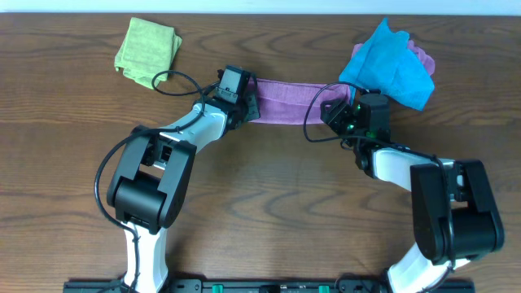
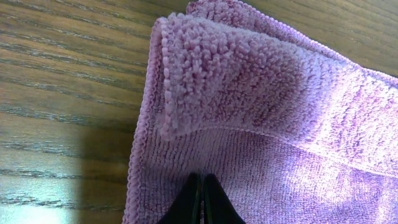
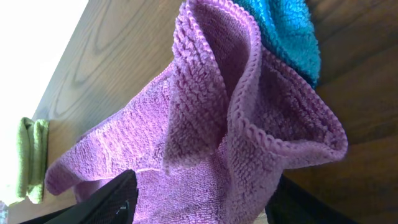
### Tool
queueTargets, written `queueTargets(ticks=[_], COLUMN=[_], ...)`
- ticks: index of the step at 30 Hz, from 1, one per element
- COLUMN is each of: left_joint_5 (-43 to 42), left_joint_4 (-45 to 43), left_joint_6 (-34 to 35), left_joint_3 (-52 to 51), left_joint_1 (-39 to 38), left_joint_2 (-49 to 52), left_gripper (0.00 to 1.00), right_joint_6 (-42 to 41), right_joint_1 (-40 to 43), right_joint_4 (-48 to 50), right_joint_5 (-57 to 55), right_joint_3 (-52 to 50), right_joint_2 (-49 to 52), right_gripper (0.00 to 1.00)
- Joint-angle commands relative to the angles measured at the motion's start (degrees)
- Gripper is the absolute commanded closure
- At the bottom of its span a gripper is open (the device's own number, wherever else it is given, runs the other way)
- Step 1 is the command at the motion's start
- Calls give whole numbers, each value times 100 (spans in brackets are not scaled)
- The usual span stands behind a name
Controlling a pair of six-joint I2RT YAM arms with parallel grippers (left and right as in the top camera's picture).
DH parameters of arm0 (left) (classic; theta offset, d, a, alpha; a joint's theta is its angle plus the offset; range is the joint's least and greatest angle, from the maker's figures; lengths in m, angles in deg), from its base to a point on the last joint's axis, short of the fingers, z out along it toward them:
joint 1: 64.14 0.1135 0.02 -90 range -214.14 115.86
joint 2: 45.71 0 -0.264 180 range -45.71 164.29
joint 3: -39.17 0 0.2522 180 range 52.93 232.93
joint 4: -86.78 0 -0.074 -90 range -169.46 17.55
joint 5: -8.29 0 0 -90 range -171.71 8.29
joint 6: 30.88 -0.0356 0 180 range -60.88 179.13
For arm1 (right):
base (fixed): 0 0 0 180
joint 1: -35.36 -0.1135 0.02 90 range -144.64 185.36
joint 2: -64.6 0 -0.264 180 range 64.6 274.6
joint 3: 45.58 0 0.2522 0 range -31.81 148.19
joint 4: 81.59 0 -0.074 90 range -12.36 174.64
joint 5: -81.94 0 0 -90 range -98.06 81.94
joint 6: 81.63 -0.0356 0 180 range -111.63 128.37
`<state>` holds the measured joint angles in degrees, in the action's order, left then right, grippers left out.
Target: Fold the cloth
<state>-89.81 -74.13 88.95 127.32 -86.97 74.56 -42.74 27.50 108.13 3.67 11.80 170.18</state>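
Note:
The lilac cloth [image 1: 289,99] lies as a narrow band across the far middle of the table, between my two grippers. My left gripper [image 1: 244,98] is at its left end. In the left wrist view the fingers [image 2: 202,182] are shut together, pinching the cloth [image 2: 261,106] near its left edge, below a folded-over corner. My right gripper [image 1: 338,107] is at the right end. Its fingers [image 3: 205,193] are wide open, with bunched, raised folds of the cloth [image 3: 211,124] between them.
A bright blue cloth [image 1: 391,63] lies crumpled just behind the right gripper, touching the lilac cloth's right end; it also shows in the right wrist view [image 3: 286,31]. A light green folded cloth [image 1: 148,49] sits at the far left. The far table edge is close behind.

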Motion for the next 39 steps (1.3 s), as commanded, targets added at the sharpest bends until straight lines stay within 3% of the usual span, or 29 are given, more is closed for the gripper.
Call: queueTargets(ticks=[1, 9, 14, 17, 18, 21, 39], left_joint_5=[122, 127, 127, 127, 127, 127, 120], left_joint_4=[42, 44, 44, 44, 44, 46, 42], left_joint_6=[20, 20, 20, 20, 20, 20, 107], left_joint_3=[42, 39, 39, 42, 42, 39, 42], left_joint_1=[-9, -9, -7, -7, -7, -7, -7], left_joint_2=[101, 101, 101, 101, 101, 101, 101], left_gripper=[94, 94, 94, 95, 94, 94, 94], right_joint_6=[-208, -330, -459, -356, -234, -105, 964], right_joint_1=[-48, -48, -70, -85, -85, -79, -153], right_joint_4=[85, 846, 1040, 1139, 1270, 1580, 1602], right_joint_5=[-61, -188, -208, -267, -245, -151, 584], right_joint_3=[-35, -35, -35, -35, -35, -35, -33], right_joint_2=[122, 560, 848, 855, 855, 841, -7], right_gripper=[36, 37, 48, 66, 79, 99, 99])
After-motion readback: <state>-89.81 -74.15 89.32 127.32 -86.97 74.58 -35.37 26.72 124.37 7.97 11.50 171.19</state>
